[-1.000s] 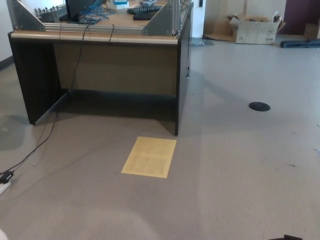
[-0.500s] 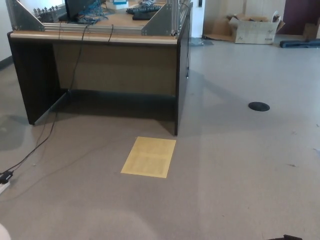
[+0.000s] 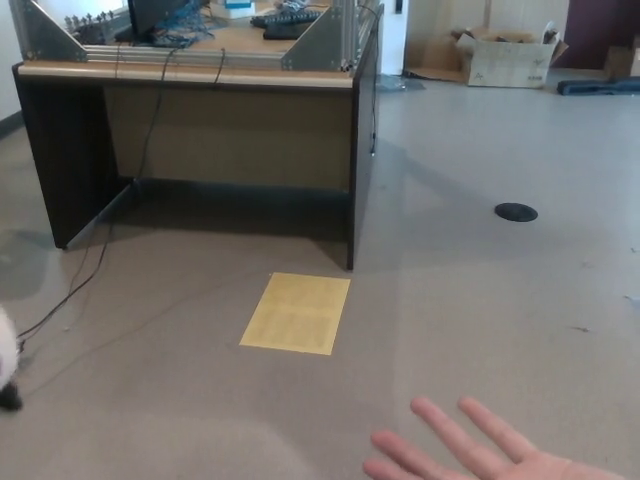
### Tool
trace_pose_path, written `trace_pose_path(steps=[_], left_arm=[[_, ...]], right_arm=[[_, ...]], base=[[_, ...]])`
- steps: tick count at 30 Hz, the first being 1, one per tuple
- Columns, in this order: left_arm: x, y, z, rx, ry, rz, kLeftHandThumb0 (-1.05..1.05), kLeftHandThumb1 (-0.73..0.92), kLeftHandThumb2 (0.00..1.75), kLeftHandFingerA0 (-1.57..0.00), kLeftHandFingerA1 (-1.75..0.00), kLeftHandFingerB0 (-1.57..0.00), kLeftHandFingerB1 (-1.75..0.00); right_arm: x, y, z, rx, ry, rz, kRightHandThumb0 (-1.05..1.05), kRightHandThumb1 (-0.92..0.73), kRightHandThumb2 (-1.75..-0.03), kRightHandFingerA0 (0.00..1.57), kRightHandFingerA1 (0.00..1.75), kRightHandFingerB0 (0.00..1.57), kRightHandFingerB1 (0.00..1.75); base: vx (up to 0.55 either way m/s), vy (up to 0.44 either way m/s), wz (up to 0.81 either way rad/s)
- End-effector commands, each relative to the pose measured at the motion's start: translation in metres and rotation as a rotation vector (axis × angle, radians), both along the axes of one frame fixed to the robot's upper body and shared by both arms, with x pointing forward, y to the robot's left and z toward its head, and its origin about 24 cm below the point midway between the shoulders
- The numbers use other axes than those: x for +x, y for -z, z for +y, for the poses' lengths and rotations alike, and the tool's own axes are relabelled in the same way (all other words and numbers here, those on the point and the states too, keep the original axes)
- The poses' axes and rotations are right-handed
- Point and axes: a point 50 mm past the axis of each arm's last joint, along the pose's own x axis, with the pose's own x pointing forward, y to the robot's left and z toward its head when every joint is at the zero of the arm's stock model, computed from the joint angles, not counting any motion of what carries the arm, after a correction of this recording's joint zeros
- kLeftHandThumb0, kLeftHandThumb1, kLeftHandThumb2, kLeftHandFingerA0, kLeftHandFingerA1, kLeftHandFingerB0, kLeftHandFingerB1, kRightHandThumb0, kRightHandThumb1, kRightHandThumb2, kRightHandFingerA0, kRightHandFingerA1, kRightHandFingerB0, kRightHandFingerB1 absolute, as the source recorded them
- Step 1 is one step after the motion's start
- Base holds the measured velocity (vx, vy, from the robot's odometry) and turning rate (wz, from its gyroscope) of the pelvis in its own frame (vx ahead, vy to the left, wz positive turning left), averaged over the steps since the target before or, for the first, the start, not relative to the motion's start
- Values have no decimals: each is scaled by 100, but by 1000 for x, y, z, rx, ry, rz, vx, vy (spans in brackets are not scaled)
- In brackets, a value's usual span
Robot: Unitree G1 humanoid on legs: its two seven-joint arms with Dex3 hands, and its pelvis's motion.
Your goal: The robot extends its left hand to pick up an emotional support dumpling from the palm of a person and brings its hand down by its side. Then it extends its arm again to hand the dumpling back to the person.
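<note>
1. A person's open, empty palm (image 3: 490, 455) has entered at the lower right of the head view, fingers spread and pointing up-left over the grey floor (image 3: 480, 300). It was absent half a second ago.
2. A soft white rounded shape (image 3: 6, 345) now shows at the left edge, larger and higher than the sliver seen earlier at the lower left corner. You may take it as the emotional support dumpling, though too little shows to be sure.
3. A small dark part (image 3: 10, 400) sits just under that white shape. It may belong to the robot's left hand, but you cannot tell whether the fingers are spread, pressed together or pinching.
4. The right hand is not in view.
5. The dark-sided wooden desk (image 3: 200, 130), the yellow sheet of paper (image 3: 296, 313) on the floor and the cardboard box (image 3: 510, 60) mark the scene; their slight shift is camera motion.
6. Judgement: the empty waiting palm suggests the hand-back phase. Expect the left arm to extend rightward toward that palm.
</note>
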Motion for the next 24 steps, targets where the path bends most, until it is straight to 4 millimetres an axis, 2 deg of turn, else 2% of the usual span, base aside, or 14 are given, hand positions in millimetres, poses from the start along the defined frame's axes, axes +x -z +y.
trace_pose_path(steps=[1, 2, 5, 6, 9, 10, 13, 14, 15, 16, 19, 20, 22, 24], left_arm=[[15, -93, -32, 184, 99, -180, -15, 84, 64, -92, -142, -84, -94], [18, -109, -42, 236, 134, -225, -15, 84, 65, -88, -144, -83, -96], [19, -122, -51, 284, 162, -266, -15, 84, 65, -88, -144, -83, -96], [19, -138, -68, 351, 172, -290, -15, 80, 72, -89, -151, -83, -103], [16, -166, -106, 530, 196, -373, -11, 85, 65, -90, -153, -86, -96], [15, -169, -112, 567, 202, -388, -11, 85, 65, -90, -153, -86, -96], [15, -169, -113, 572, 199, -384, -11, 85, 65, -90, -153, -86, -96], [16, -175, -134, 720, 220, -462, -10, 71, 75, -97, -134, -87, -95], [15, -180, -162, 911, 257, -567, -10, 71, 75, -97, -134, -87, -95], [14, -181, -172, 954, 278, -587, -9, 70, 76, -96, -135, -89, -96], [12, -184, -183, 1022, 300, -622, -12, 72, 76, -91, -137, -85, -102], [8, -186, -203, 1117, 329, -694, -13, 70, 74, -80, -146, -81, -106], [1, -188, -229, 1216, 372, -788, -15, 69, 77, -81, -146, -82, -108], [1, -187, -234, 1218, 383, -794, -15, 69, 77, -81, -146, -82, -108]], right_arm=[[-2, 1, -4, 2, 18, 7, -29, -60, -57, 79, 48, 67, 42], [-1, 0, -4, 4, 17, 2, -29, -60, -57, 79, 48, 67, 42], [0, -1, -4, 7, 17, 1, -29, -60, -57, 79, 48, 67, 42], [0, -1, -3, 4, 16, 0, -31, -60, -57, 80, 48, 67, 42], [2, -2, -2, 1, 12, -5, -29, -60, -58, 80, 48, 68, 43], [2, -3, -2, 2, 10, -6, -29, -60, -58, 80, 48, 68, 43], [2, -3, -2, 2, 10, -6, -29, -60, -58, 80, 48, 68, 43], [2, -3, -2, 0, 8, -6, -31, -60, -58, 80, 49, 69, 44], [2, -3, -2, -3, 6, -6, -31, -60, -58, 80, 49, 69, 44], [3, -4, -2, -4, 6, -8, -31, -60, -58, 80, 49, 70, 44], [3, -4, -2, -3, 4, -9, -32, -60, -58, 80, 48, 70, 44], [4, -6, -2, -7, 0, -13, -33, -61, -59, 81, 49, 71, 44], [6, -8, -1, -12, -6, -21, -34, -61, -59, 81, 49, 71, 44], [7, -9, -1, -13, -8, -21, -34, -61, -59, 81, 49, 71, 44]], base=[[0, 0, 0], [0, 0, 0], [0, 0, 0], [0, 0, 0], [0, 0, 0], [0, 0, 0], [0, 0, 0], [0, 0, 0], [0, 0, 0], [0, 0, 6], [0, 0, 0], [0, 0, 0], [0, 0, 0], [0, 0, 0]])
